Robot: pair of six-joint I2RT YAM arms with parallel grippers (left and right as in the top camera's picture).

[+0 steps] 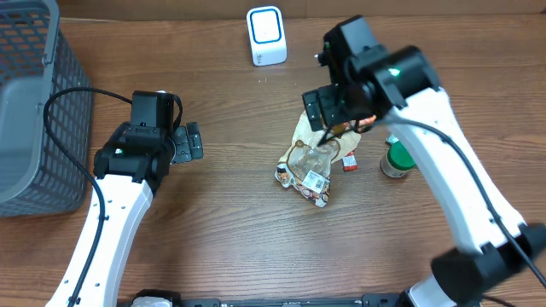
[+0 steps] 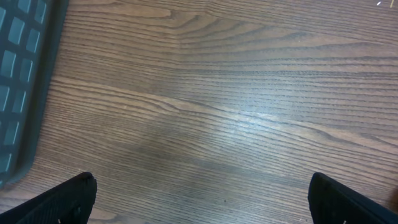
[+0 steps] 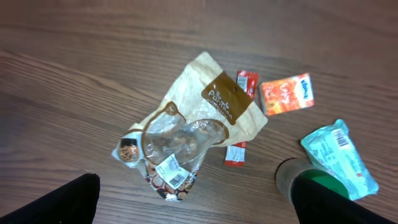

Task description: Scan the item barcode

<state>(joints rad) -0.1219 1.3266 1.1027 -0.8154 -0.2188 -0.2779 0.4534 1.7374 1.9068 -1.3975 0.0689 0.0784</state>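
A clear-and-tan cookie bag [image 1: 310, 162] [image 3: 199, 121] lies flat on the wooden table, with a white barcode label [image 3: 173, 172] near its lower end. The white scanner [image 1: 266, 36] stands upright at the back of the table. My right gripper [image 1: 333, 115] [image 3: 196, 190] hangs above the bag, open and empty, its fingertips [image 3: 84, 193] spread wide. My left gripper [image 1: 193, 141] [image 2: 202, 190] is open over bare wood to the left of the bag, nothing between its fingertips [image 2: 78, 190].
A red sachet [image 3: 247, 81], an orange packet [image 3: 286, 93], a teal packet [image 3: 339, 155] and a green-lidded can [image 1: 396, 158] lie just right of the bag. A grey mesh basket [image 1: 34, 102] [image 2: 18, 81] fills the far left.
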